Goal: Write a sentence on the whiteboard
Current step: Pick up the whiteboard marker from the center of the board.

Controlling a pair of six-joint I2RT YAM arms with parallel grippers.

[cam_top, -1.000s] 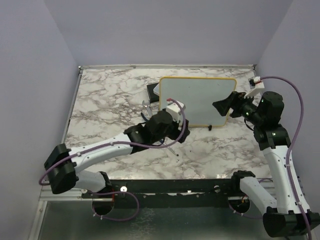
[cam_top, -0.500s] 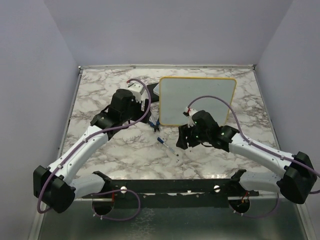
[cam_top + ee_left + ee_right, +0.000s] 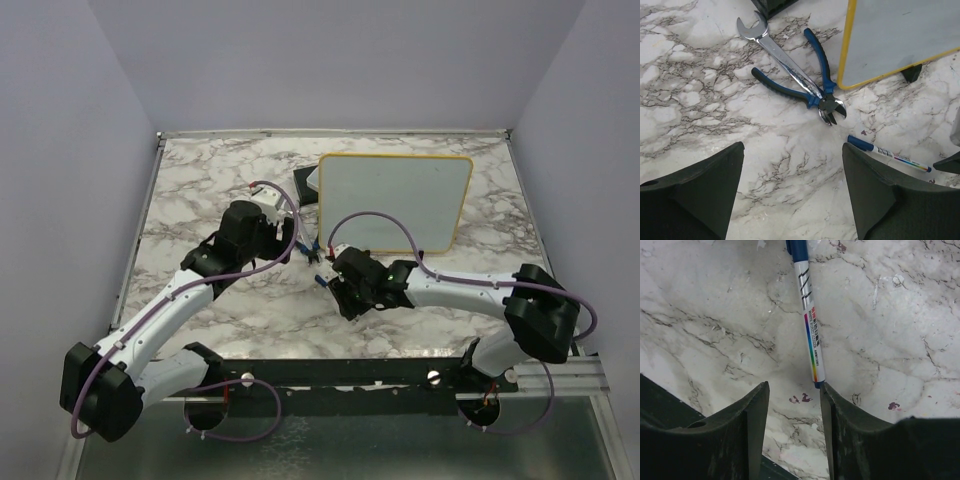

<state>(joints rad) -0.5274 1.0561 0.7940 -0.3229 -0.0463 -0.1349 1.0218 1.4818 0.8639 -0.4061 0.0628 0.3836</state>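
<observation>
Whiteboard (image 3: 395, 200): rectangular white panel, thin yellow frame, rounded corners, small black feet. It lies on the far half of the grey-veined white marble table (image 3: 200, 190), right of centre, and no gripper touches it. In the left wrist view its near corner (image 3: 900, 35) and one foot are visible.

Left gripper (image 3: 295, 243): positioned left of the board's near-left corner, above the hand tools. In its own camera the gripper (image 3: 792, 147) has its jaws spread wide, with bare marble between the fingers and nothing held.

Right gripper (image 3: 338, 288): reaches across to the table's middle, just near of the board. In its own camera the gripper (image 3: 792, 387) is parted only narrowly and grips nothing.

Small dark box (image 3: 305, 185): sits against the board's left edge.

Blue-handled cutting pliers (image 3: 820, 95): lie flat just beside the board's near-left corner, head pointing toward the near edge.

Bright steel open-ended wrench (image 3: 780, 52): lies between the pliers' handles, its open end pointing away from the pliers' head.

White marker pen with a blue cap and printed barrel (image 3: 810, 325): lies flat on the marble, near the pliers' head. Its tail end sits at the mouth of the right gripper, beside one fingertip (image 3: 825, 390); contact cannot be determined. From the left wrist the marker (image 3: 890, 152) appears near of the board's corner.
</observation>
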